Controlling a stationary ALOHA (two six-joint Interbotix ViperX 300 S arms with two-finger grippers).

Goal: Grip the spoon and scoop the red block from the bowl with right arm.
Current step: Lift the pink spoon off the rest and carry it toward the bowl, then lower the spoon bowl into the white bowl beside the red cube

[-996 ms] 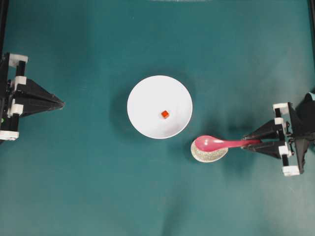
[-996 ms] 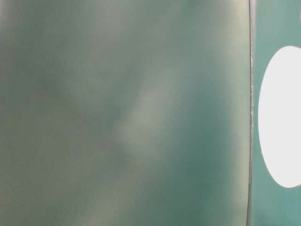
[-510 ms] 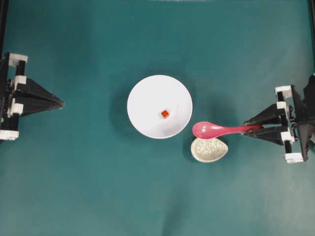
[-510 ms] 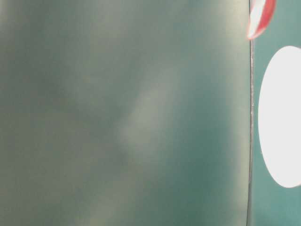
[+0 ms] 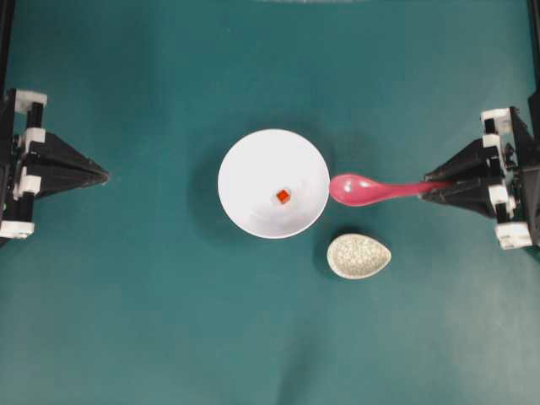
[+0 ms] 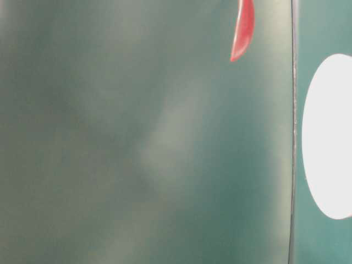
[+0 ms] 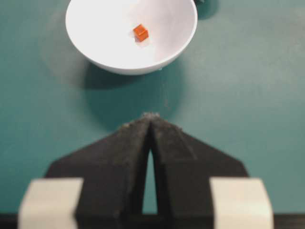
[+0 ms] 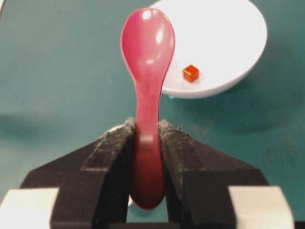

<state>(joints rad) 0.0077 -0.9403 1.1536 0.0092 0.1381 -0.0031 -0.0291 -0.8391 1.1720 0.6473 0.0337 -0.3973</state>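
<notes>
Black and clenched with nothing between its jaws, the left gripper (image 5: pixel 105 176) has not moved. White bowl (image 5: pixel 245 152) keeps the red block (image 5: pixel 283 197) at its centre. Since a second ago the spoon (image 5: pixel 371 190) has risen off the speckled spoon rest (image 5: pixel 359 256) and hangs by the bowl's rim, its handle grasped by the right gripper (image 5: pixel 437 187). No writing is readable.
</notes>
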